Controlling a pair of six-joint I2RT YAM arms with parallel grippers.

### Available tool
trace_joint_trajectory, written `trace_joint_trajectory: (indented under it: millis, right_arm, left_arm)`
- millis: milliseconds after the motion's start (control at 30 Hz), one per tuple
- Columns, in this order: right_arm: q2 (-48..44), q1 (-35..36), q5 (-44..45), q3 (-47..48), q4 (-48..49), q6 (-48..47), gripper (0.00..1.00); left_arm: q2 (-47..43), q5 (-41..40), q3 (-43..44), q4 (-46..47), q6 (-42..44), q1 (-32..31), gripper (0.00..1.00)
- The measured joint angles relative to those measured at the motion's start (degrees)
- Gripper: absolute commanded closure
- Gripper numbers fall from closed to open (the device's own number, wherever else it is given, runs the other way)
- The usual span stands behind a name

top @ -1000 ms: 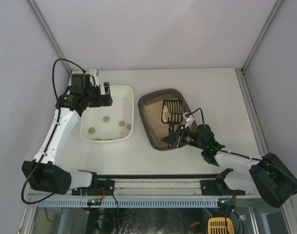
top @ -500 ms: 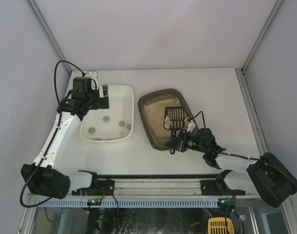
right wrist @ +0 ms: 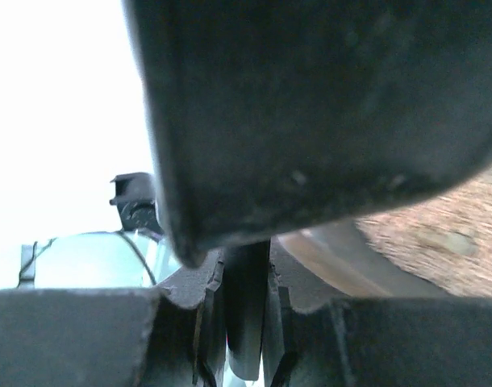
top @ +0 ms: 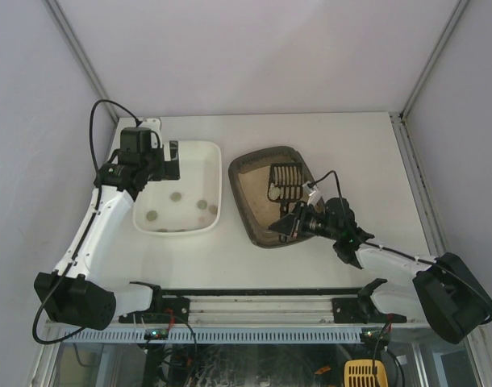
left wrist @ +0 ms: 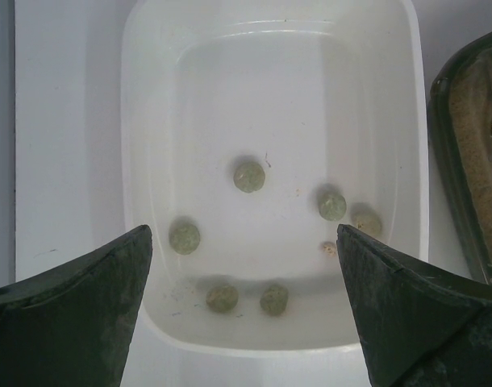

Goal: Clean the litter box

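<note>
The dark brown-grey litter box (top: pixel 248 169) with beige litter sits at the table's middle; its rim shows at the right edge of the left wrist view (left wrist: pixel 448 121). My right gripper (top: pixel 288 224) is shut on the handle of a dark slotted scoop (top: pixel 282 181), whose head lies over the litter with sand on it. In the right wrist view the scoop (right wrist: pixel 310 105) fills the frame and its handle (right wrist: pixel 246 314) sits between the fingers. My left gripper (top: pixel 169 158) is open and empty above the white tray's far end (left wrist: pixel 242 322).
The white tray (top: pixel 204 153) stands left of the litter box and holds several greenish-grey clumps (left wrist: pixel 249 176). Grey walls enclose the table on three sides. A black rail (top: pixel 254 292) runs along the near edge.
My right gripper has swung the scoop head back toward the litter box's far end after drawing it nearer. My left gripper shifted slightly left, then stayed still.
</note>
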Motion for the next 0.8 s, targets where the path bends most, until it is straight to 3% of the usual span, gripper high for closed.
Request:
trace_joint_trajectory:
  millis: [300,600,800]
  right_arm:
    - [3.43,-1.44,-2.23,-0.96,2.71,3.61,1.0]
    - [3.96,2.14,-1.64,3.26,-4.11,2.56,1.0]
    - [2.01,-0.22,-1.73,4.81,-6.45,2.93,1.0]
  left_arm:
    - [0.0,0.59,0.0,-0.02,0.0,0.0,0.0]
    - [0.02,1.53,0.0,-0.22,0.04,0.0,0.0]
    - [0.22,1.9,0.0,-0.26,0.04,-0.09,0.0]
